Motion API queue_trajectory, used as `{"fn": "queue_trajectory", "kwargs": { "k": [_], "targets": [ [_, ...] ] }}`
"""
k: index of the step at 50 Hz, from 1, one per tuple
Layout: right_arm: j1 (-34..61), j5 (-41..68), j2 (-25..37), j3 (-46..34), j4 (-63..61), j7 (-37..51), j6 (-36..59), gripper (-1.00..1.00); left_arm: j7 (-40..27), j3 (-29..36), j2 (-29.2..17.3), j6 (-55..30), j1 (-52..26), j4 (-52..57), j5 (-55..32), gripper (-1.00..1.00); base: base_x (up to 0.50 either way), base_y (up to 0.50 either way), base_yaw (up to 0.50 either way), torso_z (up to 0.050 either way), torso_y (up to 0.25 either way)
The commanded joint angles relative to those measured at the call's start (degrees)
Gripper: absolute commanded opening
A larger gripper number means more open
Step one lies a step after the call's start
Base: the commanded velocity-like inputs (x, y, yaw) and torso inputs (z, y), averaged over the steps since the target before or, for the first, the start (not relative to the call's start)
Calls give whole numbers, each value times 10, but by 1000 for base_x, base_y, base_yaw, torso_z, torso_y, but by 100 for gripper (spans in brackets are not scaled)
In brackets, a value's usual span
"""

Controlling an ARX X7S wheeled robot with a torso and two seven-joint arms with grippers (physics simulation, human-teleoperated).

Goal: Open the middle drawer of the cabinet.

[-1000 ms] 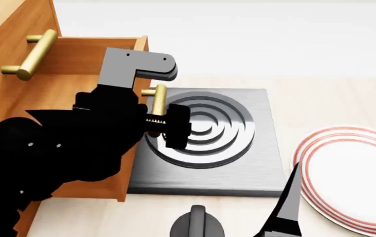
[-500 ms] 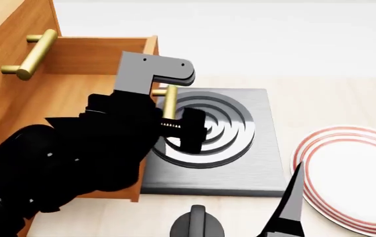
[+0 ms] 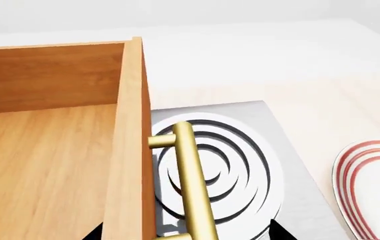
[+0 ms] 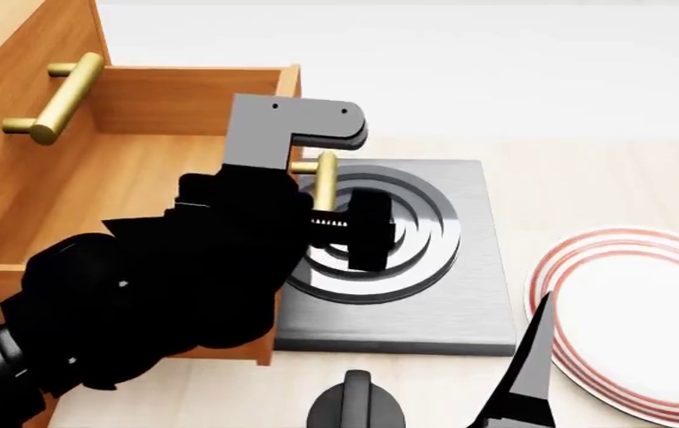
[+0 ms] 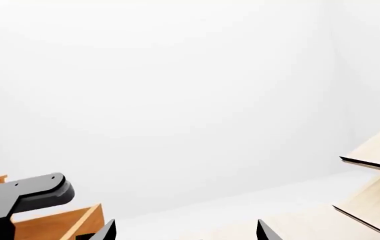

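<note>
— Pale tabletop under everything; where's the drawer relative to the cabinet?

— Pulled well out of it, its front hanging over the grey ringed plate.

— And the left end effector?

— Open around the brass handle. I'd pull straight away from the cabinet, level, so nothing binds.

— The right end effector?

— Fingers spread apart, idle, well clear of the cabinet.

Head view looks forward and down, near the cabinet, over the worktop; left wrist view sits close above the drawer and brass handle, both shared with head view; right wrist view faces a blank wall.
</note>
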Motion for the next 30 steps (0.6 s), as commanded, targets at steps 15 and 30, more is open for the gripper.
{"fn": "queue_trajectory", "kwargs": {
  "k": [15, 30],
  "targets": [
    [0, 1, 5, -4, 3, 4, -7, 100, 170, 26, 17, 117, -15, 230, -101, 100, 2, 0, -5, 0, 0],
    [-3, -3, 7, -8, 3, 4, -12, 100, 173, 42, 6, 177, -31, 286, 16, 100, 3, 0, -5, 1, 0]
  ]
}}
